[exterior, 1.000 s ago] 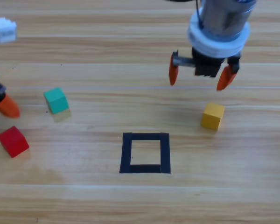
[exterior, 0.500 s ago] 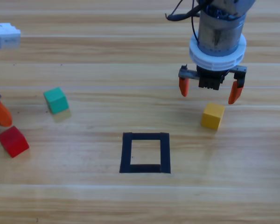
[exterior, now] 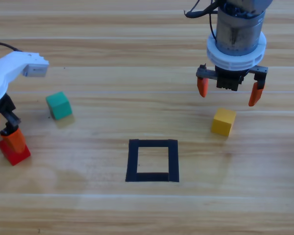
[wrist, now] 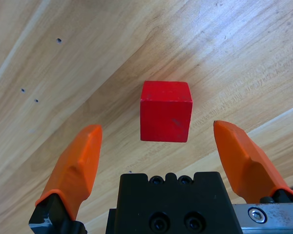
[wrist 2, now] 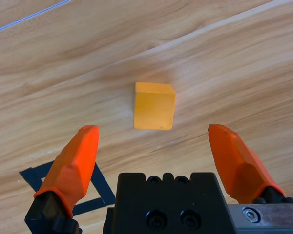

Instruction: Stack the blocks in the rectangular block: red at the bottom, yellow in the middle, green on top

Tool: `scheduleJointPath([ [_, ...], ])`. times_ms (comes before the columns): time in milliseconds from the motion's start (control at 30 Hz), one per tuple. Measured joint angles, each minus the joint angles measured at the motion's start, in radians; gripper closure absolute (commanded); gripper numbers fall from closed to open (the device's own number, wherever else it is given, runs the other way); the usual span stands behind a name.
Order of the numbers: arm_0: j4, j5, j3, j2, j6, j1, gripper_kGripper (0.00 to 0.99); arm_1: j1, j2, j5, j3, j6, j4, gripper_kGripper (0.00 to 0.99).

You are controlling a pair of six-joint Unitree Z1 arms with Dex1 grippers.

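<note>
The red cube [exterior: 17,152] lies at the table's left edge, and my left gripper [exterior: 4,129] hangs over it, open. In the left wrist view the red cube [wrist: 165,111] sits just ahead of the left gripper [wrist: 157,127], between the lines of the two jaws and untouched. The yellow cube [exterior: 223,121] rests right of the black tape square [exterior: 133,160]. My right gripper [exterior: 229,90] hovers open just behind it. Its wrist view shows the yellow cube [wrist 2: 154,106] centred ahead of the right gripper [wrist 2: 153,128]. The green cube [exterior: 59,105] stands alone at the left.
Bare wood fills the inside of the tape square, a corner of which [wrist 2: 98,181] shows at the lower left of the right wrist view. The green cube sits a short way up and right of the left gripper.
My left arm has swung in from the left edge and its gripper now stands over the red cube. The right gripper has shifted right and nearer to the yellow cube.
</note>
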State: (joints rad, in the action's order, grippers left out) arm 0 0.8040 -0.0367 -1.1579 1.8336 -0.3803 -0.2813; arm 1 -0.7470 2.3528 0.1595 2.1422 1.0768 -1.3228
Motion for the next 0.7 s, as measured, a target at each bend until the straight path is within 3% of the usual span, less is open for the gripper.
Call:
scheduleJointPath([
  [567, -0.016, -0.009, 0.0, 0.068, 0.031, -0.01, 0.08, 0.038, 0.131, -0.01, 0.01, 0.025, 0.0, 0.0],
  [700, -0.016, -0.009, 0.0, 0.073, 0.031, -0.011, 0.082, 0.038, 0.143, -0.02, 0.016, 0.025, 0.0, 0.08],
])
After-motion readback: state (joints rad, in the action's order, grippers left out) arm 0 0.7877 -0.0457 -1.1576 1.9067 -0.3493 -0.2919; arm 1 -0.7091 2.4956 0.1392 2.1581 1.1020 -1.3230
